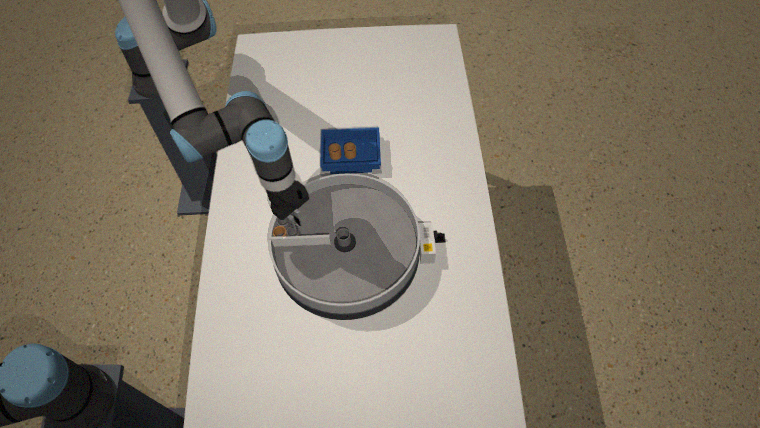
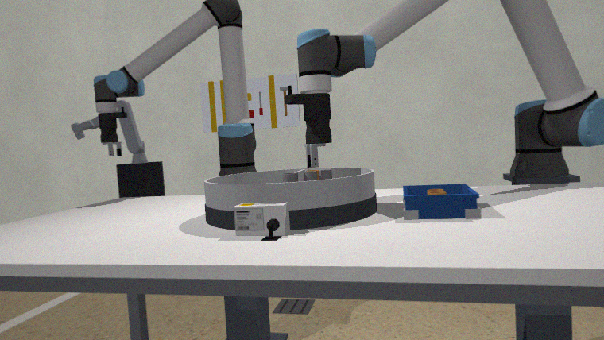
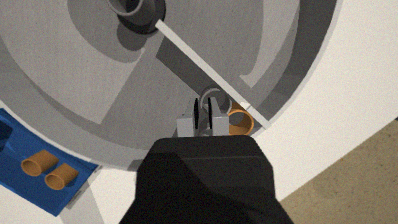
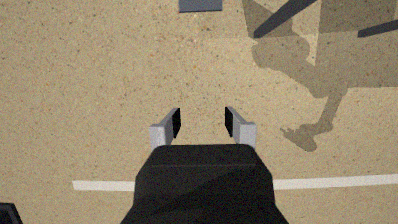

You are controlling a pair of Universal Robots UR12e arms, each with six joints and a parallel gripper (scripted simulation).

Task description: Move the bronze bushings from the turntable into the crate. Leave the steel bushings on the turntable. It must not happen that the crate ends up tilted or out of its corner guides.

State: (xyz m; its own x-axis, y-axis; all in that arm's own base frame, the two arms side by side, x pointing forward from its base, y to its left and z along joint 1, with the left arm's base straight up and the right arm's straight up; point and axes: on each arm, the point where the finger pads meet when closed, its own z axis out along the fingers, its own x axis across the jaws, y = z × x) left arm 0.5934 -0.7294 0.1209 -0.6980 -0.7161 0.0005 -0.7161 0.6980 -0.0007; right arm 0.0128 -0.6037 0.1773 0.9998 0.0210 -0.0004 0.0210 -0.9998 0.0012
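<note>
two bronze bushings (image 1: 342, 150) (image 3: 49, 169) in blue crate (image 1: 351, 168) (image 2: 439, 206) (image 3: 30, 192); one on turntable (image 1: 345, 307) (image 2: 291, 196) (image 3: 35, 117).

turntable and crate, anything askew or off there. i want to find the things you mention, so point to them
Nothing stands out: the blue crate (image 1: 366, 169) (image 2: 439, 207) looks level in its corner guides, two bronze bushings lie inside, and the turntable (image 1: 348, 307) (image 2: 291, 196) looks level, with nothing visibly spilled or damaged.
</note>
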